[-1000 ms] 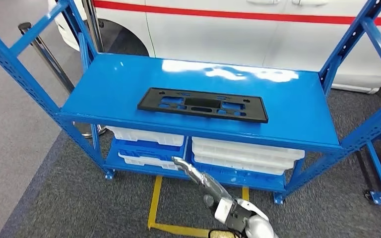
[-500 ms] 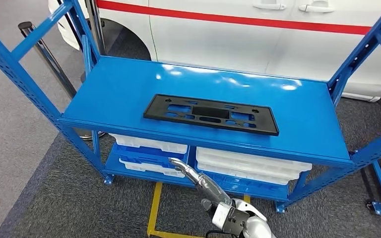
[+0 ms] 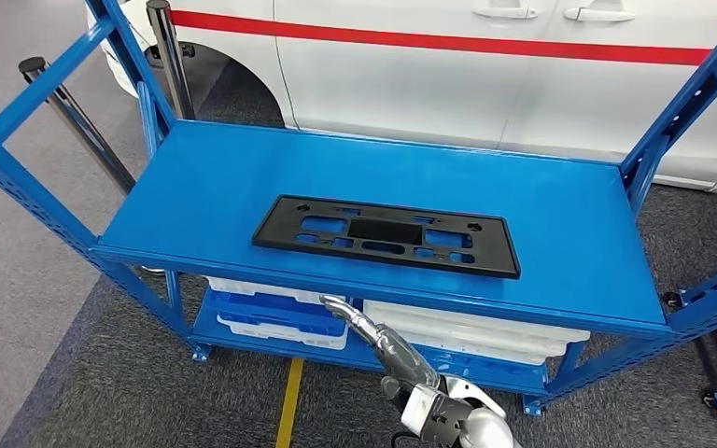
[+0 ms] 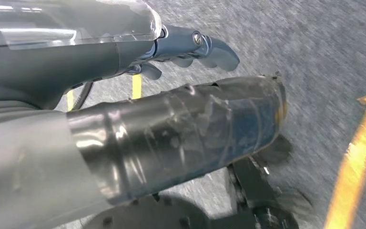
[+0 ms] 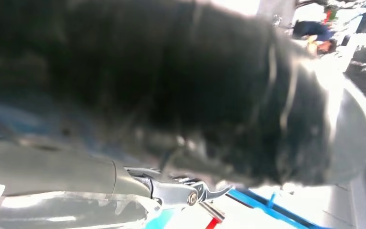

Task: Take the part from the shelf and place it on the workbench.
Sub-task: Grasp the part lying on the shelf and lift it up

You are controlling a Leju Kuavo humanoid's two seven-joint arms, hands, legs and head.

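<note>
The part, a flat black rectangular frame with cut-outs [image 3: 387,235], lies on the top board of the blue shelf [image 3: 560,224], near its front edge. My right hand [image 3: 383,345] is held up in front of the shelf, pointing slightly upward, fingers stretched out and holding nothing. In the right wrist view its thumb is a dark blur and its fingertips [image 5: 190,193] point toward blue shelf parts. My left hand [image 4: 171,124] hangs over grey carpet, its taped thumb and fingers [image 4: 209,47] spread, with nothing in it.
White plastic trays [image 3: 471,329] fill the lower shelf. A white car with a red stripe [image 3: 485,75] stands right behind the shelf. A black post [image 3: 75,117] stands at the left. Blue uprights rise at both shelf ends. Yellow floor tape [image 3: 289,411] runs below.
The whole picture has shifted: the camera moved, and the shelf and part now sit lower and closer in view. My right hand stays raised in front of the shelf.
</note>
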